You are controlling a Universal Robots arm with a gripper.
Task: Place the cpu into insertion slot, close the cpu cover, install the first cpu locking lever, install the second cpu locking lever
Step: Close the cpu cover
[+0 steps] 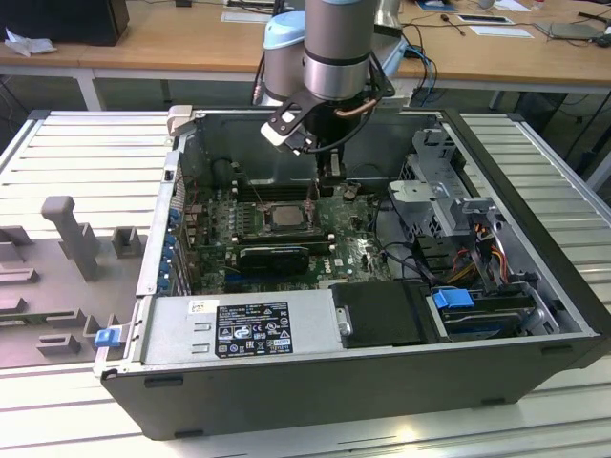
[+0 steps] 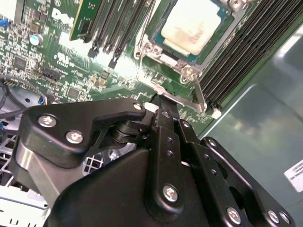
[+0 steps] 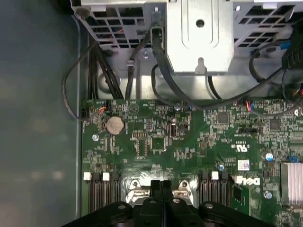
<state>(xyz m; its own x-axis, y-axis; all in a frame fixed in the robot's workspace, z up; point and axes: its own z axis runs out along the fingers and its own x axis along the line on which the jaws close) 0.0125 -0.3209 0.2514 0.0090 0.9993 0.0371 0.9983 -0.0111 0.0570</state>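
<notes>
In the open case: a dark grey metal computer case (image 1: pixel 382 391) lies on its side on a ribbed grey metal table (image 1: pixel 86 153). Its open face is up, probably so the arm can reach straight down.
Held in the case: a green circuit board (image 1: pixel 358 253), a silver power supply box with a black label (image 1: pixel 239 329) at lower centre of the exterior view, and a grey perforated metal drive cage (image 1: pixel 439 181) toward the exterior view's right.
Insertion slot: the square dark-framed socket (image 1: pixel 260 219) sits mid-frame in the exterior view and is occupied.
Cpu: the small flat square chip with a pale silver top (image 2: pixel 189 23) lies level in the insertion slot.
Cpu cover: the thin silver metal frame (image 2: pixel 222 42) appears raised at the socket's side, leaving the chip uncovered.
Locking lever: a thin silver wire rod (image 2: pixel 200 97) runs by the socket corner, close to the fingertips. I cannot tell whether it is hooked.
Gripper: the black two-finger gripper (image 3: pixel 162 187) hangs just beside the socket with its fingers pressed together and nothing visible between them. This probably makes a narrow tip for pushing the rod.
Memory slots: long black plastic rows (image 2: pixel 241 52) flank the socket.
</notes>
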